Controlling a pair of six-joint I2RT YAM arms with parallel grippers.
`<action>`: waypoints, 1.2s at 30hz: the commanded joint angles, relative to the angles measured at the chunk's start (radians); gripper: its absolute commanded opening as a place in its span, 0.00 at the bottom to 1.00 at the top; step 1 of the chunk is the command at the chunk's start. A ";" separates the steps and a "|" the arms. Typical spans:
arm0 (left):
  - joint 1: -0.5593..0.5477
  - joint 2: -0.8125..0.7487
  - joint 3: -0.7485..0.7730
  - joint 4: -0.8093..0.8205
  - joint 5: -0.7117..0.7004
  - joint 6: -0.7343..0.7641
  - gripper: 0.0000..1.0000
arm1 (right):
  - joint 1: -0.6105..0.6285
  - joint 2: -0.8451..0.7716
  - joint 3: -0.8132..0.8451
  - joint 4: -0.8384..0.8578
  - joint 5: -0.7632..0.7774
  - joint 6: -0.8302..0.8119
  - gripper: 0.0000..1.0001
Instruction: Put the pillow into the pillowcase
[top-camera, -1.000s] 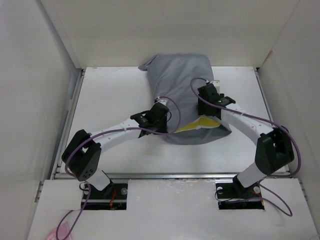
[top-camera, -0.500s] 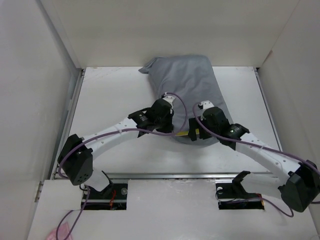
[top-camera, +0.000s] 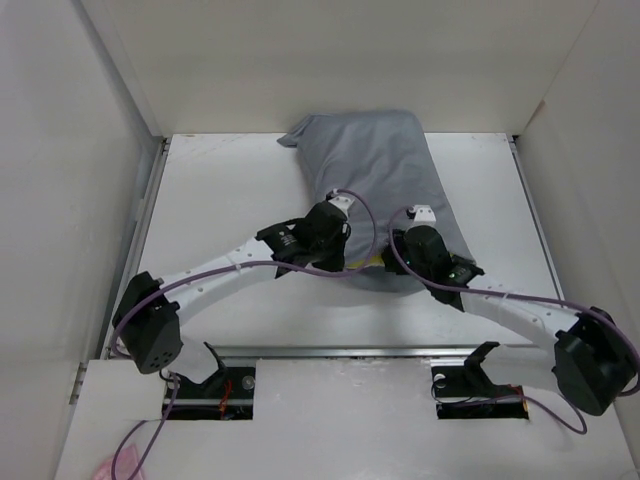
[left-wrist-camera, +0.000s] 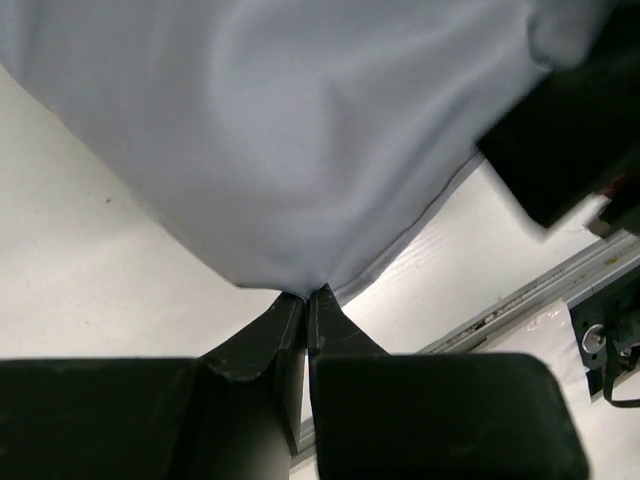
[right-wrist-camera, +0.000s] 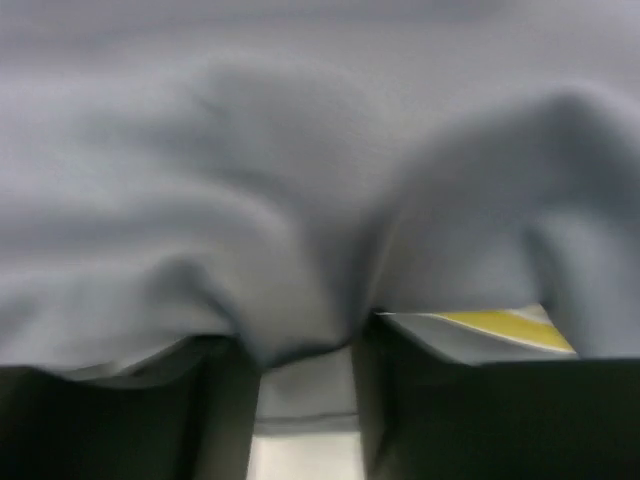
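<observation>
The left gripper (left-wrist-camera: 306, 296) is closed tight, its two fingers pinching the near hem of the pillowcase (top-camera: 368, 165) so that the grey cloth fans up and away from the tips. The right gripper (right-wrist-camera: 300, 365) has its jaws partly apart with a fold of the same grey cloth sagging between them; the wrist view is blurred, and whether the fingers really clamp that fold or only straddle it cannot be told. Both grippers work side by side at the near, open end of the sack, close together above the white table (top-camera: 220, 190). Outward from them the pillowcase lies lengthwise, its closed end toward the far wall, plump and rounded along its whole length. The pillow (right-wrist-camera: 500, 322) is inside it: only a thin yellow sliver peeps out at the mouth, just beside the right gripper's finger, and the overhead view shows the same small yellow edge between the two grippers. By my judgement the task is nearly done; the stuffing itself is over, and what is left is to draw the hem over that last exposed edge so no yellow shows, then let go of the cloth
</observation>
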 joint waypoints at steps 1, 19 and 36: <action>-0.024 -0.071 0.060 -0.007 0.002 0.001 0.00 | 0.007 -0.031 -0.081 0.388 0.128 0.070 0.37; -0.077 -0.173 0.578 -0.113 0.149 0.106 0.00 | 0.079 0.208 -0.071 1.635 0.280 -0.391 0.00; -0.086 -0.138 0.436 -0.130 0.057 0.080 0.87 | 0.079 -0.057 0.143 0.112 0.161 -0.031 0.93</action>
